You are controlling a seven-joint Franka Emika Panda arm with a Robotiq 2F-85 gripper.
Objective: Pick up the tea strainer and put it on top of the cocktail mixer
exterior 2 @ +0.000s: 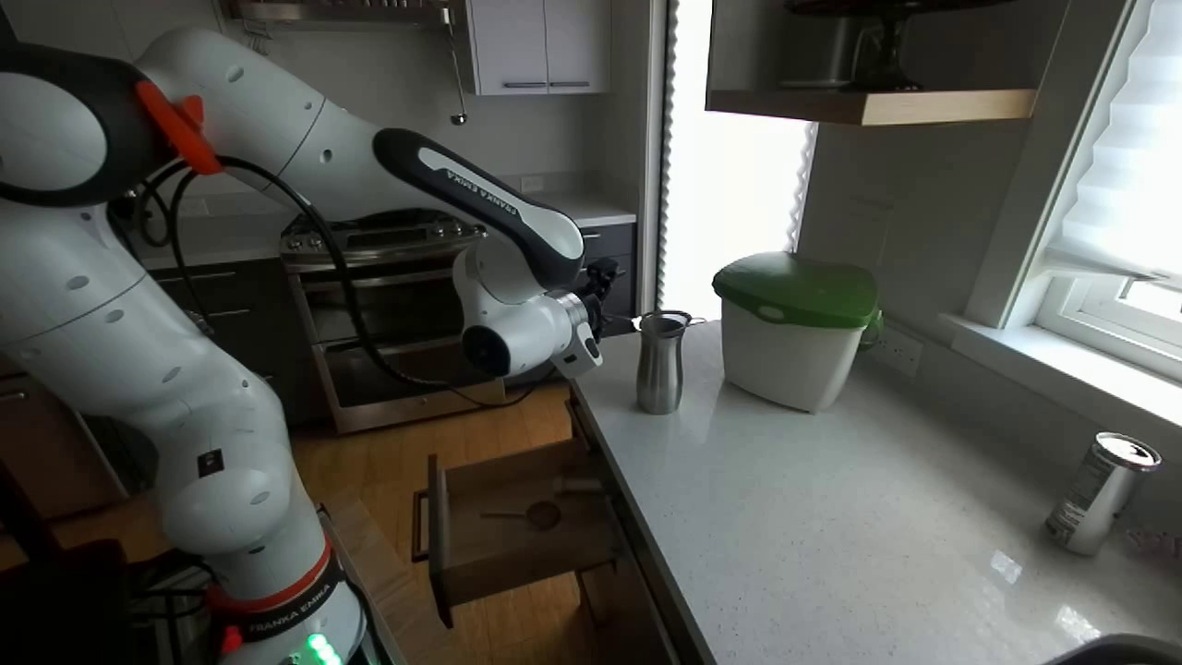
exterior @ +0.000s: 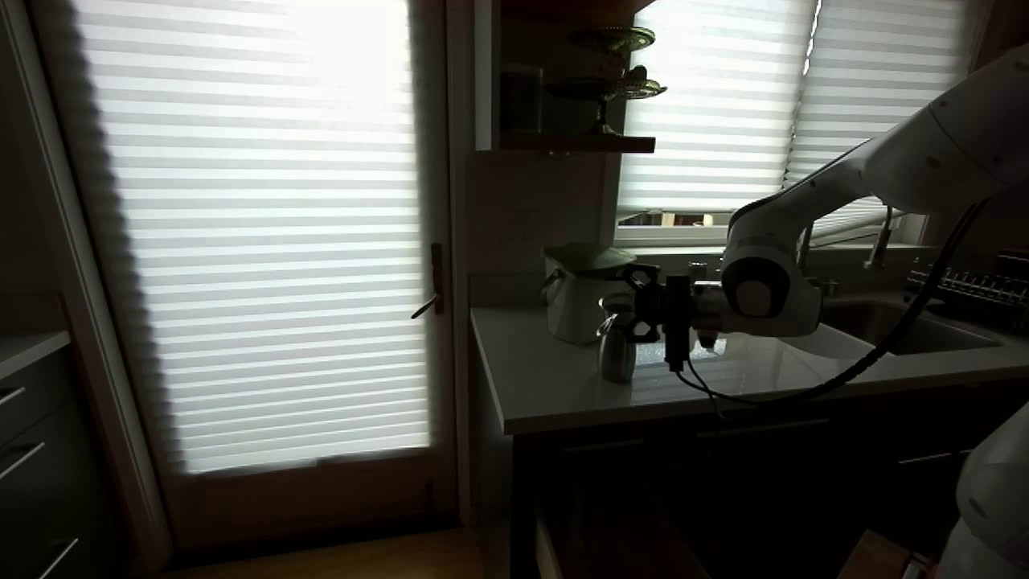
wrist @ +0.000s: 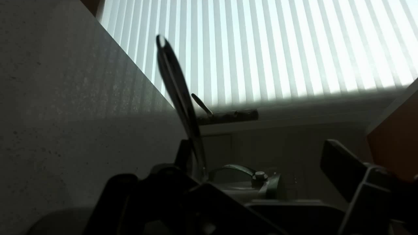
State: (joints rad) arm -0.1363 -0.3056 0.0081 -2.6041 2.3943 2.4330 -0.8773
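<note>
The cocktail mixer, a grey metal cylinder [exterior 2: 659,374], stands upright near the counter's end; it also shows in an exterior view [exterior: 617,358]. The tea strainer [exterior 2: 665,321] appears to sit level on its mouth, with a thin handle toward the gripper. It is dark in an exterior view [exterior: 617,302]. In the wrist view its shiny handle [wrist: 178,88] runs up past the left finger. My gripper [wrist: 259,156] is open, with a wide gap between the fingers. It is beside the strainer at rim height in an exterior view [exterior: 633,304]. The mixer body is hidden in the wrist view.
A white bin with a green lid [exterior 2: 796,319] stands just behind the mixer. A silver can [exterior 2: 1103,494] stands farther along the counter [exterior 2: 785,517]. An open drawer [exterior 2: 517,563] below holds a round-headed utensil [exterior 2: 543,515]. A wall shelf [exterior 2: 863,106] overhangs the bin.
</note>
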